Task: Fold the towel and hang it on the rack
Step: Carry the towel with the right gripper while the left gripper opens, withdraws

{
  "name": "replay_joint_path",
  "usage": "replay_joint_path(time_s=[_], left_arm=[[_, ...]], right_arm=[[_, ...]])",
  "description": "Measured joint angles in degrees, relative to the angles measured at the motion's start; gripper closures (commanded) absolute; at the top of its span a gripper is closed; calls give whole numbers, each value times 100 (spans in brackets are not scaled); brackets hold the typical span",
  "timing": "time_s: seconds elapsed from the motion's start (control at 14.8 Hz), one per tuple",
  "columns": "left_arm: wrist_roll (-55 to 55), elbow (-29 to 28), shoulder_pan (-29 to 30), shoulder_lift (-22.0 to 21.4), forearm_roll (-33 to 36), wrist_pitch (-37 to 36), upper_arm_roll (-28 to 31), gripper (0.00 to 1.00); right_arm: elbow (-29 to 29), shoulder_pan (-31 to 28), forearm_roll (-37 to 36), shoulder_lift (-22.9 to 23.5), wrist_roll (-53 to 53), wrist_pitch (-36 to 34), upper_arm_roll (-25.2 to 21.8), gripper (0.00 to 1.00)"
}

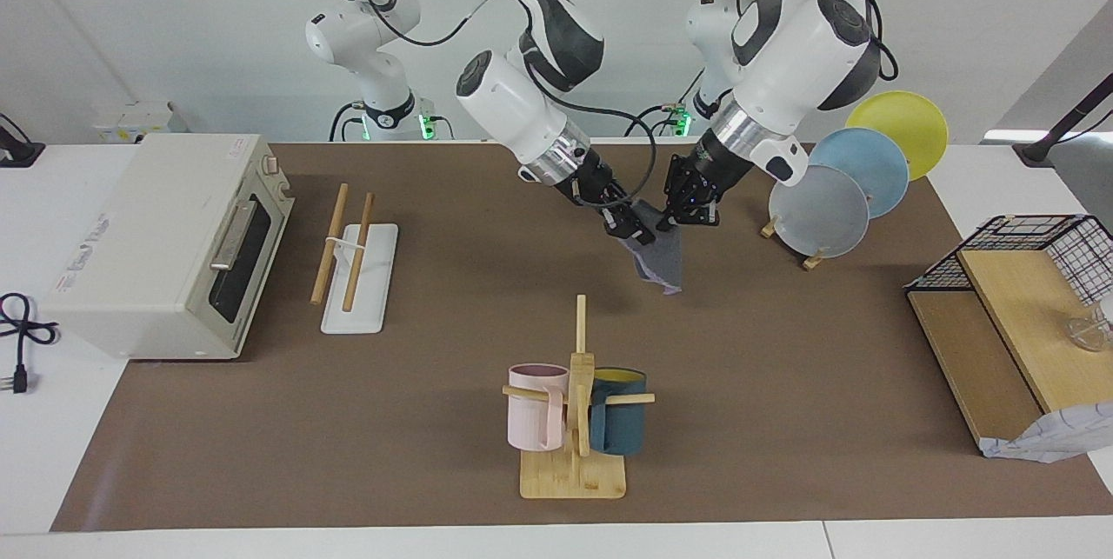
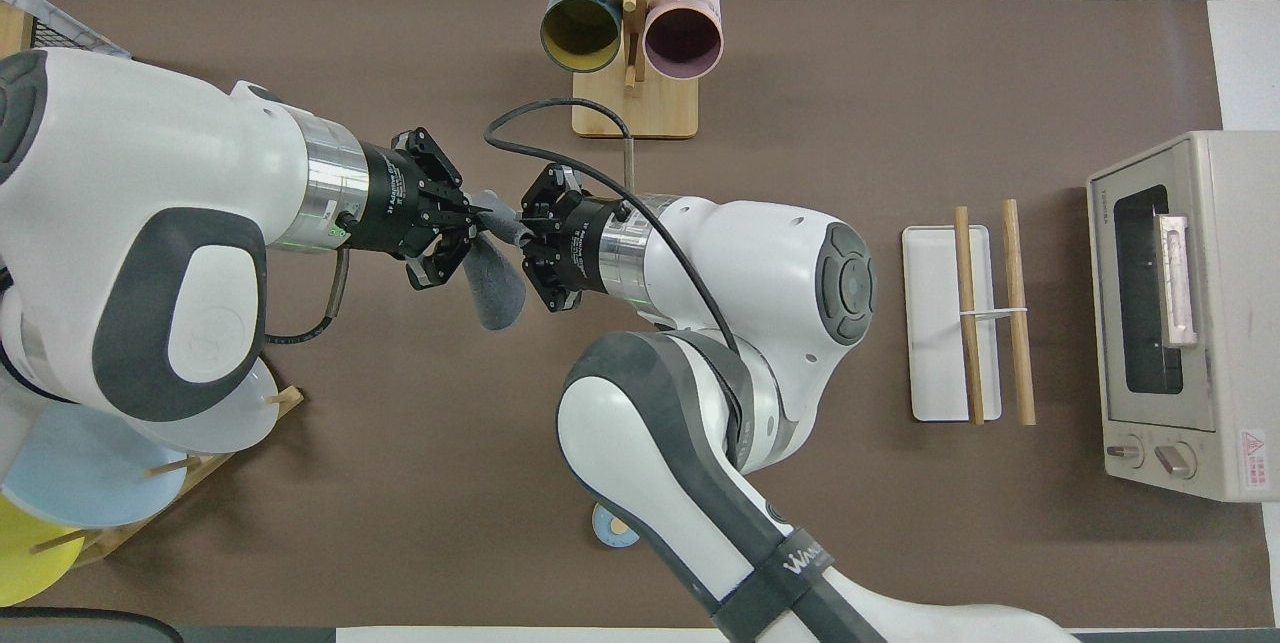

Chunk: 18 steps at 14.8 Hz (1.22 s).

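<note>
The towel [image 1: 663,265] hangs in the air over the middle of the table, folded narrow, its dark grey face showing with a purple edge at the bottom. In the overhead view the towel [image 2: 495,285] shows as a grey strip between the two hands. My right gripper [image 1: 641,233] [image 2: 527,233] is shut on its upper edge. My left gripper [image 1: 679,217] [image 2: 478,223] is shut on the same edge right beside it. The rack [image 1: 358,268] [image 2: 940,323], two wooden rods on a white base, stands toward the right arm's end of the table, bare.
A toaster oven [image 1: 165,246] stands past the rack at the right arm's end. A bamboo mug stand [image 1: 576,420] with two mugs is farther from the robots. A plate stand with plates [image 1: 835,194] and a wire-and-wood shelf [image 1: 1009,316] are at the left arm's end.
</note>
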Motion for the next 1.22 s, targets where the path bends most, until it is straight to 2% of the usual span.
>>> replay_joint_path(time_s=[0.34,0.47,0.61,0.88,1.08,1.22], left_arm=[[190,-20,-92,-10,3,3,-6,0],[719,-29,-94,-18,4,3,10,0],[1499,-58,-39,-25,6,3,65,0],[3542,-207,479,-79,7,-62,128,0],[4970,-244,845,-108,109,-218,149,0],[5685,-244,961,-115,493,-232,155,0]], right_arm=[[24,-27,-148,1,-580,-503,-17,100],[73,-63,-895,-21,-1056,-1239,-78,100],[107,-218,-1745,-168,-1576,-2085,-145,100],[88,-652,-2904,-566,-2838,-3497,-184,100],[-17,-854,-3626,-674,-3427,-4088,-193,100],[-121,-998,-3988,-699,-3649,-4296,-195,100]])
